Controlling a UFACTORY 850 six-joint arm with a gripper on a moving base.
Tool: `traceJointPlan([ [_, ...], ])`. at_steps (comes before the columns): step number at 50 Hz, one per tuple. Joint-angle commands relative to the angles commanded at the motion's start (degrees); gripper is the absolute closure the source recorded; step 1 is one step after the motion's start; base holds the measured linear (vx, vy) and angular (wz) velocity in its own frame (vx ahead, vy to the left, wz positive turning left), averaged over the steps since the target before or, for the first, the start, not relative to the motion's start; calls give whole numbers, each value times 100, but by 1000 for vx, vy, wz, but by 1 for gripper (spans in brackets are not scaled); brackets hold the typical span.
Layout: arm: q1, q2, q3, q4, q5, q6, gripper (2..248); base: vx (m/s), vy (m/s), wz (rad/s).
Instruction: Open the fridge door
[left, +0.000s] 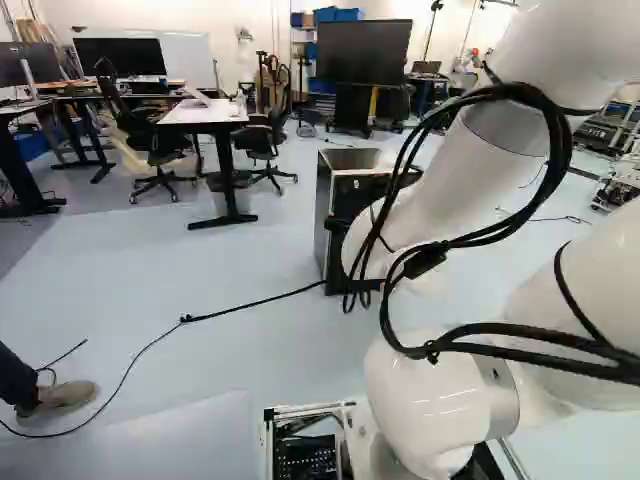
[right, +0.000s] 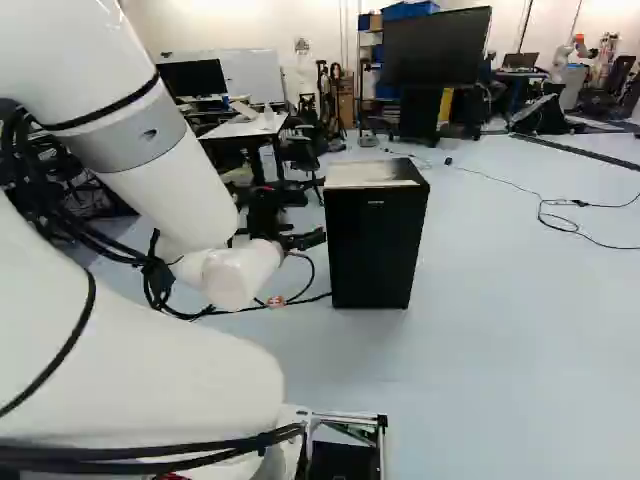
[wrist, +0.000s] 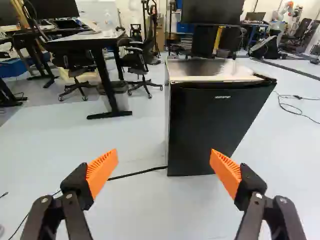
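My gripper (right: 312, 220) is open: two fingers stand wide apart, ribbed orange pads (wrist: 101, 172) angled toward each other. The fridge (wrist: 207, 70) stands upright ahead of my fingertips and apart from them. Its door (wrist: 215, 125) is closed: a flat, black, straight-edged panel. The top is shiny metal with a bright front edge. Smooth, pale floor (wrist: 140, 205) extends before the fridge and along both sides. A thin black cable (wrist: 145, 172) reaches its lower corner.
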Motion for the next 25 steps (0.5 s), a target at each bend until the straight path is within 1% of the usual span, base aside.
traceJointPlan([
  [11, 0, -34, -29, 0, 0, 0, 3, 0, 0, 0],
  [25, 0, -235, -200, 0, 0, 0, 3, 0, 0, 0],
])
